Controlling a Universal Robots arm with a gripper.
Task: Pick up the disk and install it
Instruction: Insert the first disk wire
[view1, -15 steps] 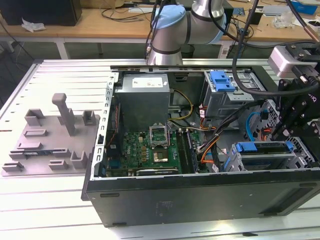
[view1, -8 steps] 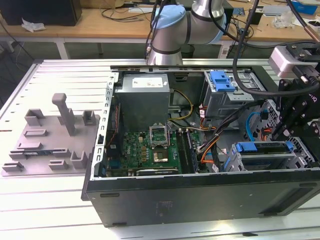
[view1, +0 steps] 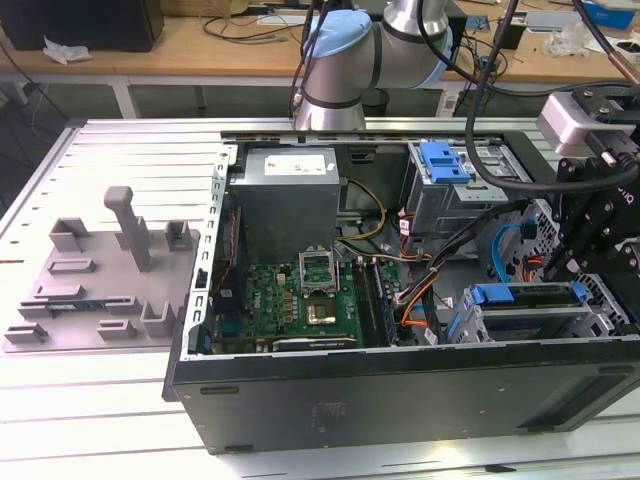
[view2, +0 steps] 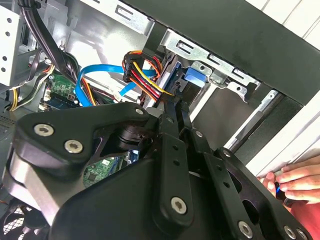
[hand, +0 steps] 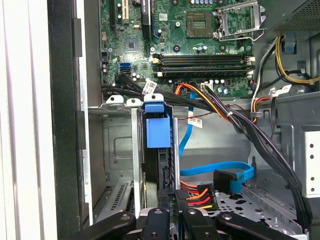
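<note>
The disk (view1: 525, 297) sits in the drive cage at the case's front corner, on the exterior view's right, its blue carrier frame showing. In the first wrist view the disk (hand: 158, 131) stands edge-on in a cage slot with its blue tab facing the motherboard. In the second wrist view the disk (view2: 192, 78) lies just beyond the fingertips. My gripper (view1: 568, 268) hangs over that cage. In both wrist views its black fingers lie close together, the gripper (hand: 175, 196) shut, and the gripper (view2: 174, 102) rests its tips at the disk's cable end.
The open computer case (view1: 400, 385) lies on a slatted table. A second blue carrier (view1: 446, 160) sits in the upper bay. Orange, red and blue cables (hand: 215, 177) crowd the cage. A person's hand (view2: 295, 182) rests outside the case wall. A grey fixture (view1: 110, 275) lies at the exterior view's left.
</note>
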